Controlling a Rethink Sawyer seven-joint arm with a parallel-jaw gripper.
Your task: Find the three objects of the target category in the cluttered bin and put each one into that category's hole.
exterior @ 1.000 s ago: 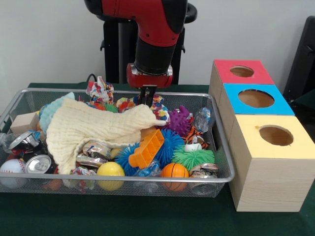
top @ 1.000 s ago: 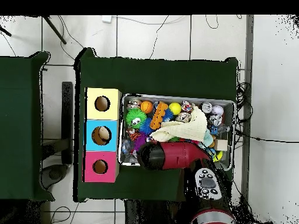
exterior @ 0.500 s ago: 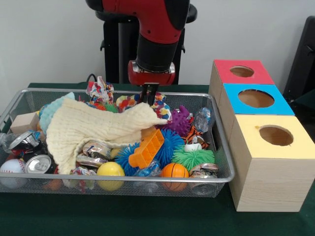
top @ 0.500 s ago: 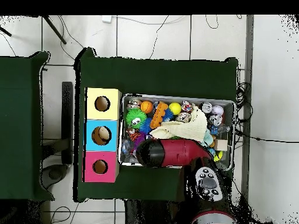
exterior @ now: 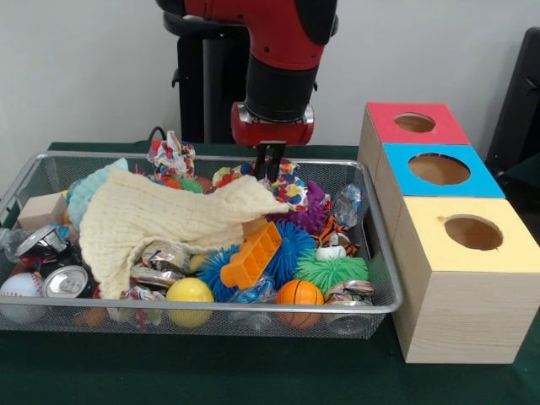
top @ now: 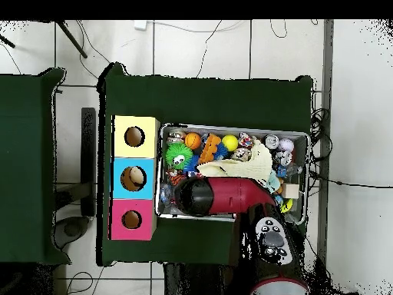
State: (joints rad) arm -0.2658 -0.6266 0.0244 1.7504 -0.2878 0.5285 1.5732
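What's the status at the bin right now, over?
Gripper low at back of wire bin, jaws on or just above a printed cloth bundle; grasp unclear. Second bundle at back rim. Cream cloth covers the middle. Yellow box hole unobstructed.

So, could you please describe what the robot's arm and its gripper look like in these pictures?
The arm is glossy red on its upper shell, then a round black cylinder, ending in a red wrist collar with a silver band. From the collar hangs a small, narrow black gripper. From overhead, the arm shows as a red shell with a black rounded end cap.
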